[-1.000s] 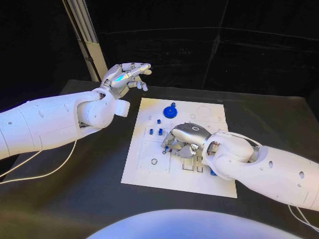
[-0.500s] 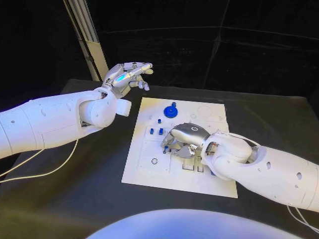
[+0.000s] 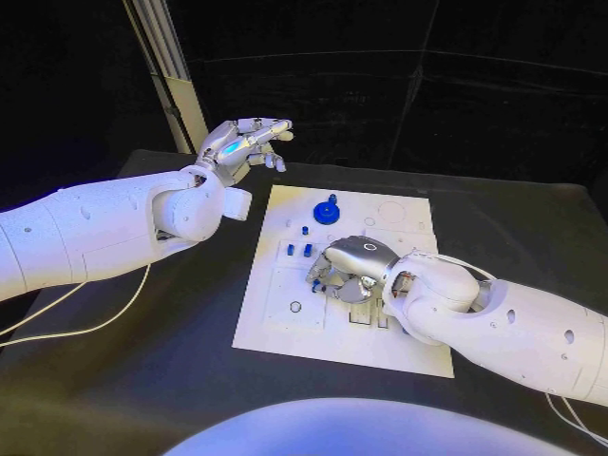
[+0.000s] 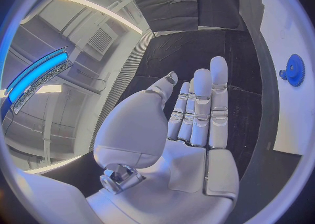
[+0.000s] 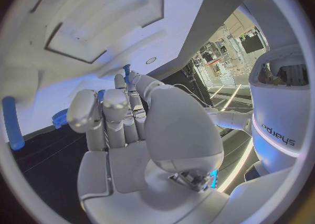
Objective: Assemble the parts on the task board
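The white task board [image 3: 288, 323] lies mid-table. My right hand [image 3: 348, 272] is low over its middle with the fingers curled down. In the right wrist view a small blue peg [image 5: 126, 70] sticks out between the thumb and a fingertip of the right hand [image 5: 131, 124]. A blue gear [image 3: 326, 213] stands at the board's far end, also seen as the gear [image 4: 293, 70] and the gear [image 5: 60, 118]. Small blue pegs [image 3: 296, 251] stand left of the right hand. My left hand [image 3: 247, 142] is raised off the board's far left corner, its fingers straight in the left hand [image 4: 190, 124], holding nothing.
The board carries shallow recesses and slots [image 3: 363, 318] near my right wrist. Another blue peg [image 5: 10, 129] lies on the board. A metal post [image 3: 167, 76] rises behind the left hand. Black table [image 3: 126, 380] surrounds the board.
The right hand has barely shifted over the board's middle. The left hand stays raised in the same place.
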Controlling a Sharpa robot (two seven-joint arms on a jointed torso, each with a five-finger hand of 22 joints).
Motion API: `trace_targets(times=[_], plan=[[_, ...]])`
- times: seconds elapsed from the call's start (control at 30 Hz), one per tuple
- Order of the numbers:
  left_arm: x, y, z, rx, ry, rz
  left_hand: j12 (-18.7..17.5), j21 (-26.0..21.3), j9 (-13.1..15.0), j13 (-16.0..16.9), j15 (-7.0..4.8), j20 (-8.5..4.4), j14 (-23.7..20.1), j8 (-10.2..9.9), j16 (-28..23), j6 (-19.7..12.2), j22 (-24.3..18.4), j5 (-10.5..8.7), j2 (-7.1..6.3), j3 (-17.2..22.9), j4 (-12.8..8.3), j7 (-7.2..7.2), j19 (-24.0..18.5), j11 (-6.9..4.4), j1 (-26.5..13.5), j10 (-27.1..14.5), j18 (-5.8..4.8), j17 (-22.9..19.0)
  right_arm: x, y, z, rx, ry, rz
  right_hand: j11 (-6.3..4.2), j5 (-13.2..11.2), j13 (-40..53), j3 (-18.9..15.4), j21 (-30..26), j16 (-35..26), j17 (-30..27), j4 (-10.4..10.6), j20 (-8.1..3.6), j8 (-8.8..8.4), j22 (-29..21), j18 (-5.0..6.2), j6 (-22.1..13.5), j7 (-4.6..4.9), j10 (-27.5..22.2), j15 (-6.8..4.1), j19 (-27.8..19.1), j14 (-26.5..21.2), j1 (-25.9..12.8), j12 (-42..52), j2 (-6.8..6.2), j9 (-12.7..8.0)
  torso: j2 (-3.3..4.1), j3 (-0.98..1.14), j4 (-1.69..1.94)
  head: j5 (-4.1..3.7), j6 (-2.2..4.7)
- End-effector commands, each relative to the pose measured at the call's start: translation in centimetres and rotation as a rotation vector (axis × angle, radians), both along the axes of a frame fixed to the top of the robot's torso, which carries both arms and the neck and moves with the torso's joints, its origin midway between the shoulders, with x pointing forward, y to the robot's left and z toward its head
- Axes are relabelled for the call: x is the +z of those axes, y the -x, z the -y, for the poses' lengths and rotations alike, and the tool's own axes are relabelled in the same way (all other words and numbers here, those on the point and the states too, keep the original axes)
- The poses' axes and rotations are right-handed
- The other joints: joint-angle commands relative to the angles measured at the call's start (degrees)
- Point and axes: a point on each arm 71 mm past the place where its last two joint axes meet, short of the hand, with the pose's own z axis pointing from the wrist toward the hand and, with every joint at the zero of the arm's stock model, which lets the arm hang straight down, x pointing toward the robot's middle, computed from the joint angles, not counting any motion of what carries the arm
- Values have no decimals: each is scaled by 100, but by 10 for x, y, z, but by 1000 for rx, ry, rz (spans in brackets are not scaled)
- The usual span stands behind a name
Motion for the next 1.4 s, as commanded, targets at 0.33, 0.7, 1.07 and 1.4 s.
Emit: trace_targets(times=[0.33,0.7,1.07,1.4], plan=[[2,-1,1,-9,0,3,28,30,-5,-7,0,-1,-20,16,20,-27,9,21,-63,-42,2,7,-19,-1,5,-57,69,-6,-4,0,-1,14,58,-8,8,23,7,26,35,29,-15,-30,32,40,-7,-97,26,27,11,51,3,37,-55,-1,-114,9,6,3,-5,1,6],[1,-2,0,-8,-3,-2,30,35,-6,-12,4,2,-23,15,23,-40,12,22,-63,-47,1,11,-24,3,11,-71,69,-9,-4,2,-4,29,69,-13,9,21,7,13,38,41,-11,-33,33,39,-3,-98,24,26,12,51,-1,35,-86,-3,-162,9,-4,-1,6,-12,-9],[0,-3,1,-15,-3,-8,31,38,-6,-15,6,4,-26,13,24,-48,14,13,-68,-51,-3,14,-28,6,17,-80,69,-11,-3,0,-2,8,49,5,115,-35,-17,-28,-53,-59,-198,47,106,-6,-164,-65,-609,100,-472,145,-126,-33,-284,-28,-367,-83,-15,-4,21,-32,-14],[0,-3,2,-22,-3,-14,32,41,-6,-17,8,6,-28,13,25,-54,15,4,-70,-55,-4,17,-31,9,19,-87,70,-12,2,-1,1,-13,-5,35,187,-136,-12,-171,-162,-185,-393,80,154,18,-335,-32,-970,145,-937,189,-239,-93,-341,5,-457,-62,-20,-6,27,-64,3]])
